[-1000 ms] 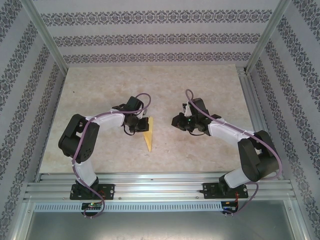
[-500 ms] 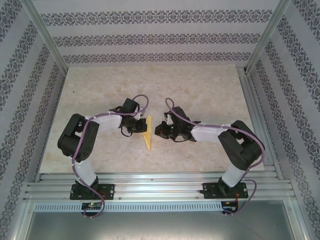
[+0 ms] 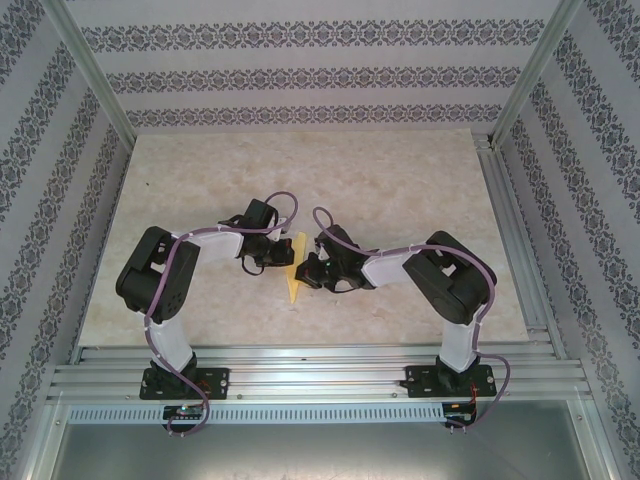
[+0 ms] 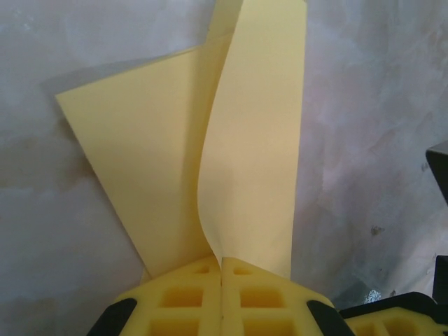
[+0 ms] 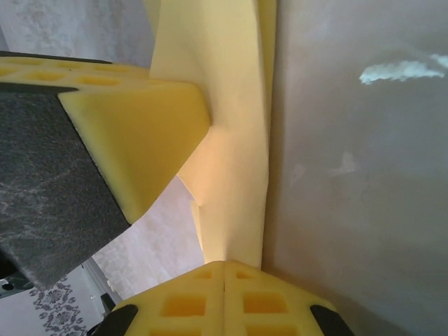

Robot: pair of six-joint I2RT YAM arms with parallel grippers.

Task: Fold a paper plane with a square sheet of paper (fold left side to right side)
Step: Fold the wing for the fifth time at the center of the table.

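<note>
We think this job is far along. The paper plane (image 3: 292, 283) is no longer a flat square. From above it is a thin, pointed yellow shape with folds in it. It sits near the middle of the surface (image 3: 400, 180), a bit to the near side, right between the two arms.

The left fingers (image 4: 210, 276) are clenched tight on the paper. In the left wrist view one flap curves up out of them, and a wider flat part spreads out to the left behind it. We cannot tell if that flat part lies on the surface or hangs just above it.

The right fingers (image 5: 213, 276) are clenched on the paper too. They pinch an edge of it, and the sheet looks a little bent and wrinkled just above them. In that same view the yellow pad of the other arm presses on the paper from the left. So both arms grasp the plane, very close to each other.

What is left? We guess the flap from the left side must go over to the right side and be pressed flat to make a sharp fold. After that, both sets of fingers would need to let go.

There is no box or bowl to fill in this job. The paper is just held between the fingers.
</note>
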